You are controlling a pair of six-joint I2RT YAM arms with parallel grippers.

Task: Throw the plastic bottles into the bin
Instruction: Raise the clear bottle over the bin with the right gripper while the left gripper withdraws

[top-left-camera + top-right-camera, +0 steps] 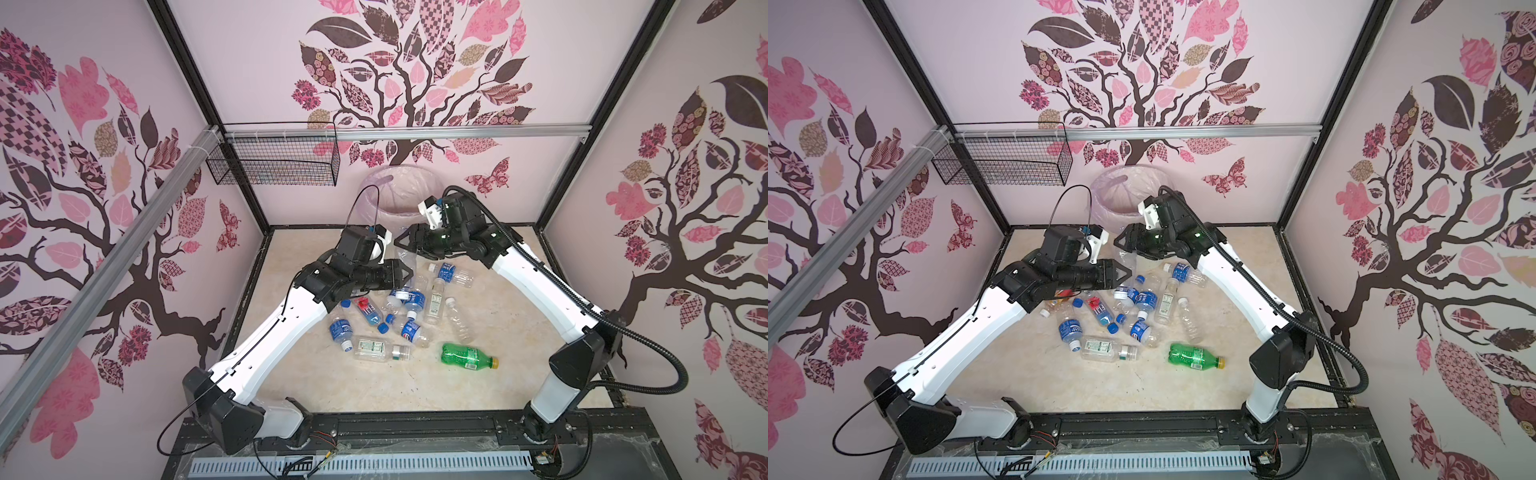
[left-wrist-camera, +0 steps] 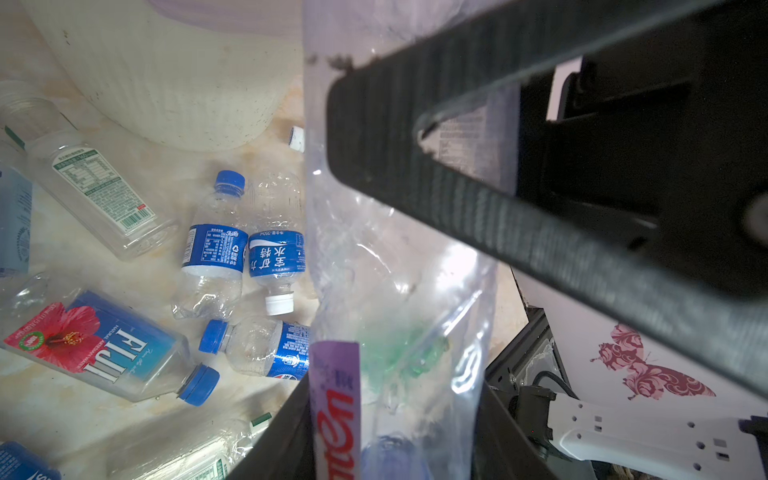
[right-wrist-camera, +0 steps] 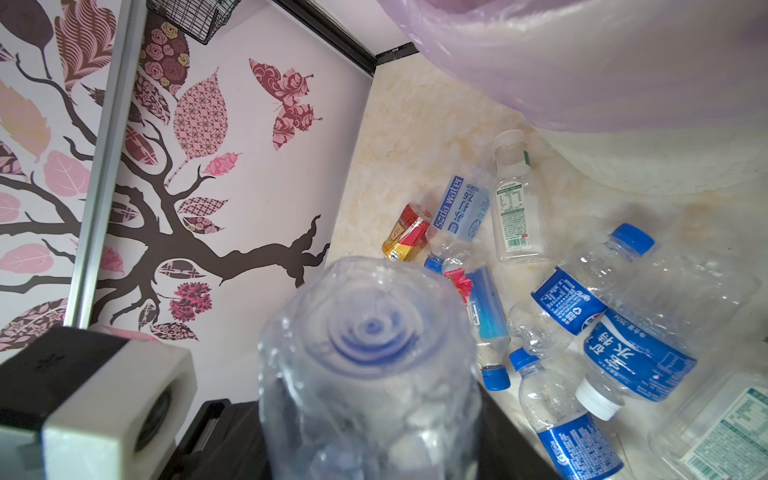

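Observation:
A clear plastic bottle [image 1: 406, 255] [image 1: 1128, 254] with a purple and red label hangs above the floor between my two grippers, just in front of the bin [image 1: 374, 183] [image 1: 1105, 183]. My left gripper [image 1: 409, 272] [image 2: 395, 436] has a finger on each side of the bottle [image 2: 395, 270]. My right gripper [image 1: 398, 242] [image 3: 370, 436] is closing on the bottle's other end [image 3: 365, 365]. Several more plastic bottles [image 1: 399, 316] lie in a heap on the floor under the grippers. A green one [image 1: 467, 356] [image 1: 1194, 355] lies apart, nearer the front.
The cream bin wall [image 2: 166, 75] [image 3: 665, 162] stands close behind the heap, and its pink bag [image 3: 582, 62] hangs over the rim. A black wire basket [image 1: 274, 160] hangs on the back rail at the left. Patterned walls enclose the floor on three sides.

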